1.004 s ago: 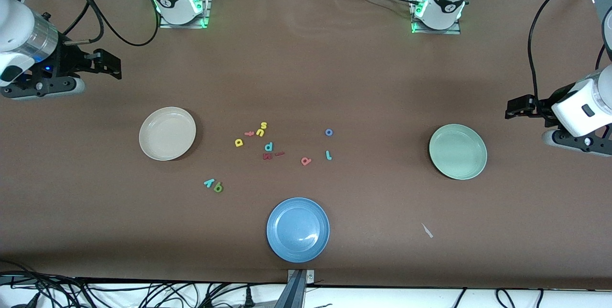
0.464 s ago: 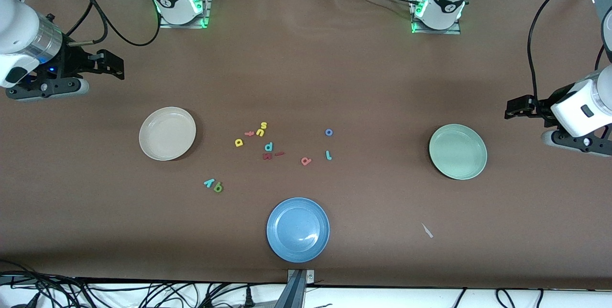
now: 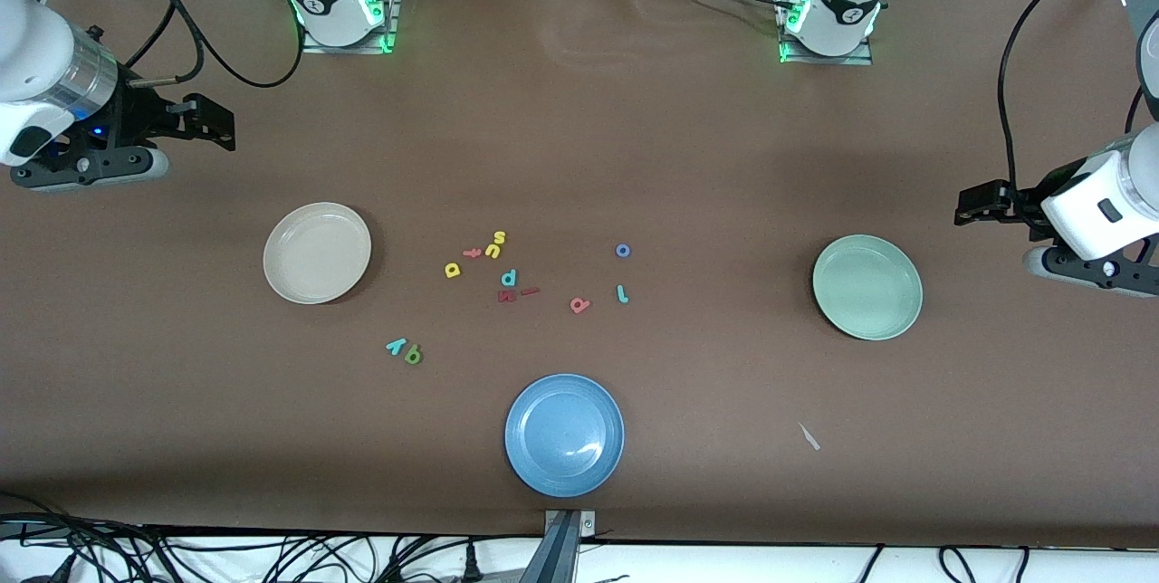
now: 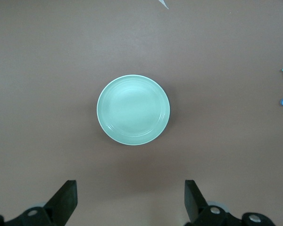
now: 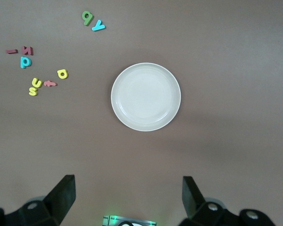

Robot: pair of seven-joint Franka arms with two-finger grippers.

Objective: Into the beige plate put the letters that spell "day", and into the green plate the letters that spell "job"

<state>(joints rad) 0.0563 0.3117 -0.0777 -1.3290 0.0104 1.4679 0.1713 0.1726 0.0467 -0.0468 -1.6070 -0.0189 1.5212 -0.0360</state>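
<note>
A brown bench (image 3: 579, 157) carries the beige plate (image 3: 317, 253), green plate (image 3: 867, 287) and a blue plate (image 3: 564, 434), all empty; the "day" letters (image 3: 405, 350) and "job" letters (image 3: 622, 272) lie loose between them. Left gripper (image 3: 973, 203) and right gripper (image 3: 213, 121) hover at the bench ends, jaws spread. Since the earlier frame the right gripper has shifted slightly; the letters are unmoved.

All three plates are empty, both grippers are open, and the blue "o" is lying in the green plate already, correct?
Not quite. The blue "o" lies on the bare table, well apart from the green plate, as the front view shows. The plates are empty; the left gripper and right gripper are open.
</note>
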